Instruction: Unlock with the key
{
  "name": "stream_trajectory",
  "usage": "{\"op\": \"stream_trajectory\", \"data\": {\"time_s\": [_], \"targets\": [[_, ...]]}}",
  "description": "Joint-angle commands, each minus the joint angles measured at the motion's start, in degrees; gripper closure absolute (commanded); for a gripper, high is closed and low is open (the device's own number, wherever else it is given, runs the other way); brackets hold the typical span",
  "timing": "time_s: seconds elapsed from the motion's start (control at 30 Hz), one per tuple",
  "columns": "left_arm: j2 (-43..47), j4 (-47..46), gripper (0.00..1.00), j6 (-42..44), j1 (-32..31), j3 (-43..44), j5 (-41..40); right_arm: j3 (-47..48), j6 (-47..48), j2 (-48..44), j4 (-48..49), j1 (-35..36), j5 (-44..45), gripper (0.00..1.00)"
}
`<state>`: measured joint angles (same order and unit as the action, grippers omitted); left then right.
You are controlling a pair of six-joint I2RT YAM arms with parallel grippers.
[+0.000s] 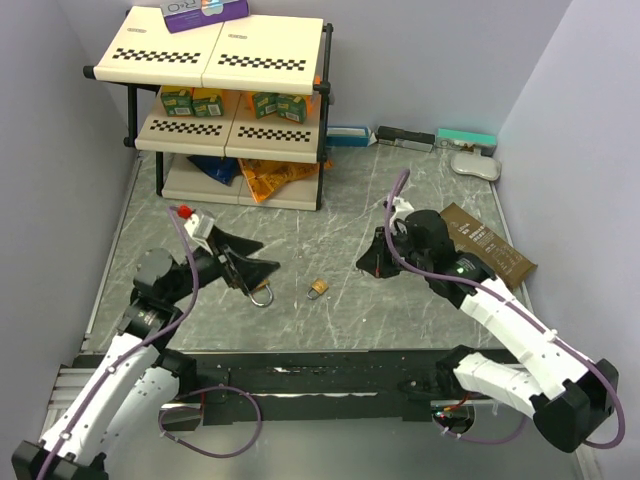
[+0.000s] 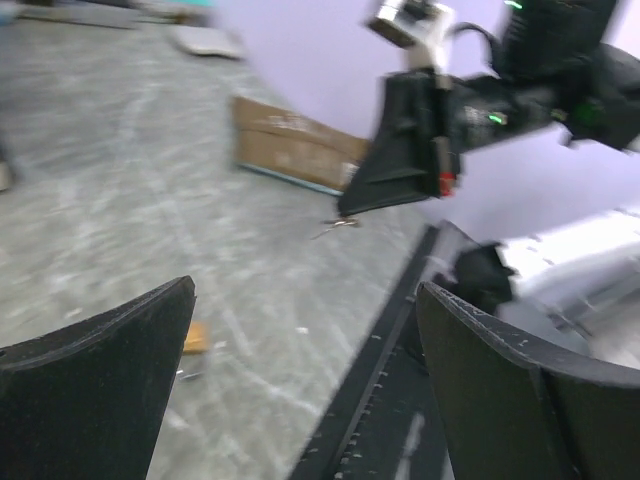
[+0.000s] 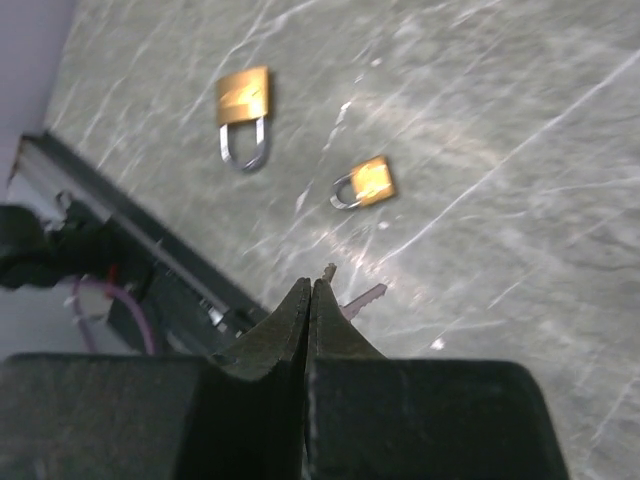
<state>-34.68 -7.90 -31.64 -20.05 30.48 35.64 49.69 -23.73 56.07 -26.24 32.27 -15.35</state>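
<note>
My right gripper (image 3: 312, 283) is shut, and the key (image 3: 364, 298) pokes out past its fingertips, a toothed blade to the right and a second small tip (image 3: 328, 270) straight ahead. From above, this gripper (image 1: 372, 262) is at mid-table, right of both locks. The larger brass padlock (image 3: 243, 100) (image 1: 262, 293) and the smaller brass padlock (image 3: 372, 182) (image 1: 318, 288) lie flat on the table. My left gripper (image 1: 271, 256) (image 2: 305, 290) hangs wide open high above the larger padlock, nothing between its fingers. In the left wrist view the smaller padlock (image 2: 195, 338) peeks past the left finger.
A checkered shelf rack (image 1: 220, 60) with snack boxes fills the back left. A flat brown box (image 1: 490, 245) lies beside the right arm. Small boxes and a white object (image 1: 475, 165) line the back wall. A black rail (image 1: 300, 365) runs along the near edge.
</note>
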Motion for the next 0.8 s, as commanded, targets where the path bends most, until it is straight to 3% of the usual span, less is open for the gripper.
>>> {"op": "stream_trajectory", "data": {"time_s": [0.0,0.3,0.4,0.77], "targets": [[-2.1,-12.4,0.02,-4.8,-7.0,-0.8,2.0,4.2,0.3,-3.7,-3.3,0.3,-9.6,1.0],[-13.8,-10.2,0.01,6.1,-27.8,4.7,-8.3,4.3,-5.6,-8.3,-1.5,0.2,-17.3,1.0],[-15.9,-11.9,0.01,7.6,-30.5,4.4,-9.9,4.2,-6.9,-9.1,-1.6,0.2,-18.8,1.0],[-19.0,-15.7,0.04,8.5,-31.1,4.3,-9.3,1.7,-10.9,-10.5,1.6,0.2,-23.0,1.0]]}}
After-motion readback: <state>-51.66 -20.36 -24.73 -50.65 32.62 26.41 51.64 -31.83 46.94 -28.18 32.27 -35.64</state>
